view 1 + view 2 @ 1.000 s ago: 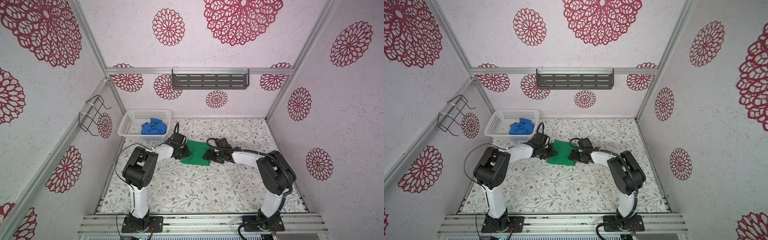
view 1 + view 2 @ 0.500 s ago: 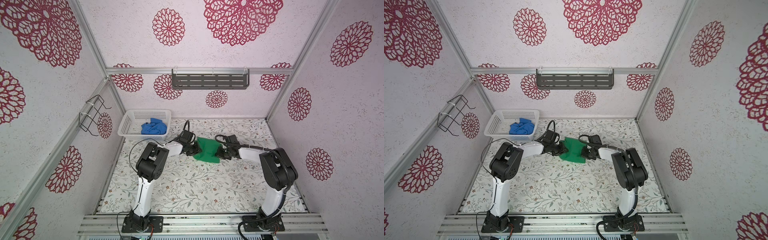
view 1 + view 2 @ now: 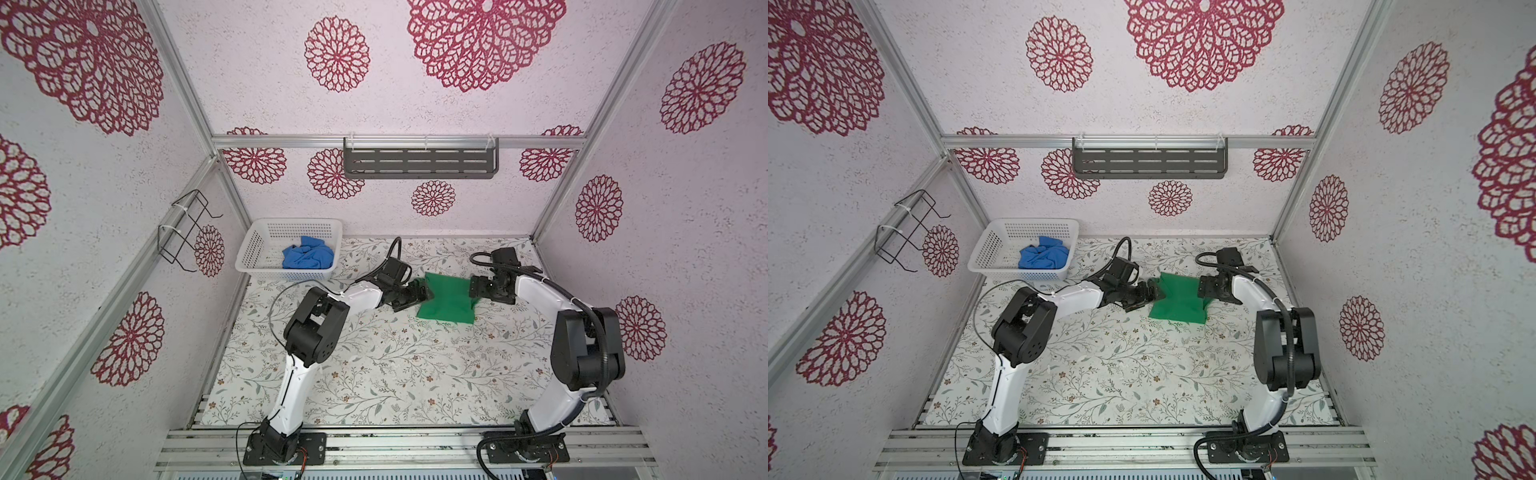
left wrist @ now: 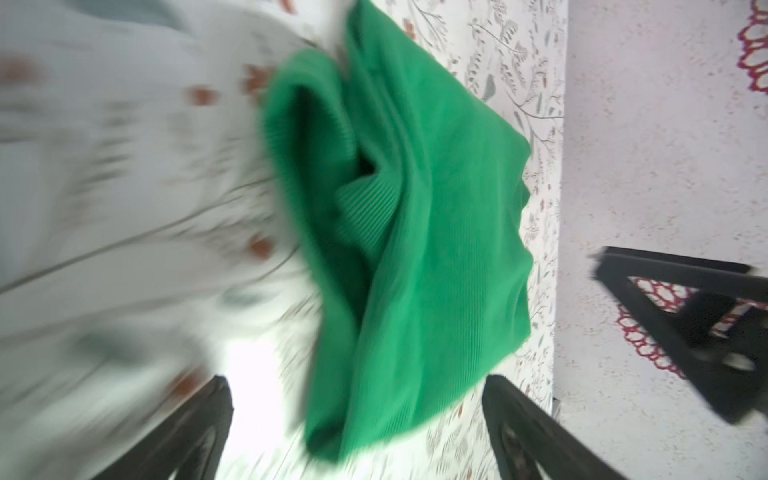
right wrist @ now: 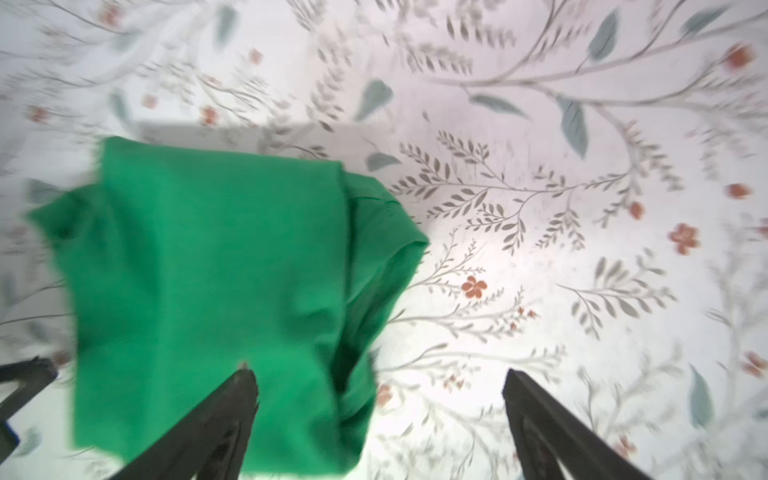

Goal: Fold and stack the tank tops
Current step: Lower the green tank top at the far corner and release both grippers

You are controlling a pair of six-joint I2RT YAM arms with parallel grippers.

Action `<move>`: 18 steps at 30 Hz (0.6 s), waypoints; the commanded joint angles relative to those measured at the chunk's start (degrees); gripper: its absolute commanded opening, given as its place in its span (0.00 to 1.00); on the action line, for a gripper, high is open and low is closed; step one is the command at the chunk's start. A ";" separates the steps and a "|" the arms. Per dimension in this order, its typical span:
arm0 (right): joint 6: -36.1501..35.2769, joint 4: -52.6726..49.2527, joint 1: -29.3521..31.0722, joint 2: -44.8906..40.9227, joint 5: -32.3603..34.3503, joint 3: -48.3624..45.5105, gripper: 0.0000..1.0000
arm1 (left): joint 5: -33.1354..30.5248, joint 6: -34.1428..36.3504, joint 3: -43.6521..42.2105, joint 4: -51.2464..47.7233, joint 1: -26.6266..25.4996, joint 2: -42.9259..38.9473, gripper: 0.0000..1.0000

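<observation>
Green tank top [image 3: 446,301]: folded, lying on floral table [image 3: 374,374], right of centre, far half | left gripper [image 3: 422,294]: jaws wide, at its left edge, gripping nothing | right gripper [image 3: 476,289]: jaws wide, at its right edge, one finger over cloth | blue tank top [image 3: 307,258]: crumpled in white basket [image 3: 266,241], far left corner.

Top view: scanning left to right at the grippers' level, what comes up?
In order: wire rack → white basket → left gripper → green tank top → right gripper.
</observation>
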 commanded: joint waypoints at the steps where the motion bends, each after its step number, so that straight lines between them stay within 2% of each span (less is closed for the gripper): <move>1: 7.04 -0.75 8.15 -4.11 4.93 -1.71 0.85 | -8.13 5.80 -3.81 -7.01 1.22 -14.44 0.98; 4: 10.32 2.36 12.31 -1.06 5.55 -2.23 0.71 | -11.09 6.44 -11.01 -8.55 1.75 -23.70 0.98; 8: 13.63 6.62 13.66 4.70 5.27 -2.77 0.64 | -11.69 5.19 -20.24 -9.19 1.78 -34.03 0.98; 13: 14.97 9.16 12.89 11.91 5.95 -4.05 0.62 | -12.07 0.89 -31.81 -7.08 1.61 -43.08 0.98; 18: 11.23 10.26 7.25 14.83 6.35 -4.99 0.66 | -13.26 0.14 -36.75 -6.87 1.64 -46.37 0.98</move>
